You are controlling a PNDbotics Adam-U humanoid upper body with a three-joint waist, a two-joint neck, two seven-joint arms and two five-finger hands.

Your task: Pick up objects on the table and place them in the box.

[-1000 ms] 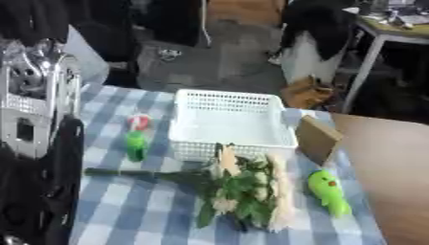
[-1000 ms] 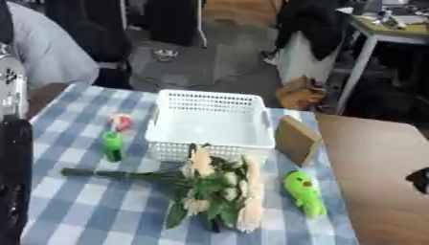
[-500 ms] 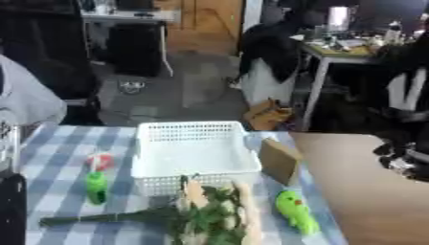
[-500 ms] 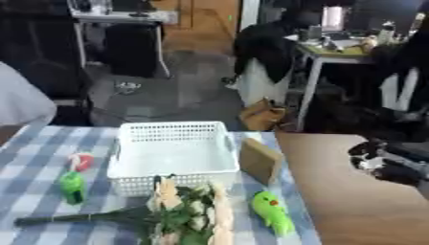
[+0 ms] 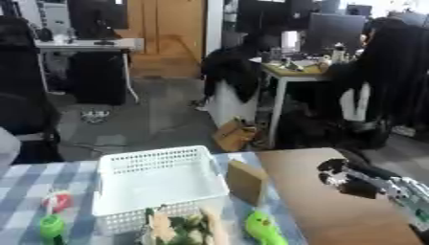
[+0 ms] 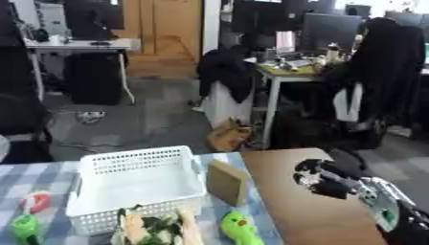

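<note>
my right hand (image 5: 348, 177): coming in from about 4 o'clock, hanging over the bare brown tabletop (image 5: 335, 210). it's a dark blurry lump from up here, so honestly can't tell if my fingers are spread or curled. nothing in it that i can see.

my left hand: doesn't show in either eye.

box (image 5: 159, 184): the white lattice basket, sitting around 7 o'clock on the blue-checked cloth (image 5: 25, 191). nothing inside that i can make out.

flower bunch (image 5: 180, 229): down at 6 o'clock, right at the bottom edge, pale blooms and green leaves lying against the box's near wall.

green toy (image 5: 264, 228): bright green, near 5 o'clock, just to the right of the flowers, close to where cloth meets brown top.

brown block (image 5: 245, 181): cardboardy thing standing upright just beside the box's right wall.

green bottle-ish thing (image 5: 51, 227): 8 o'clock corner, left of the box.

red and white bit (image 5: 55, 201): just behind that green one, can't tell what it is.
</note>
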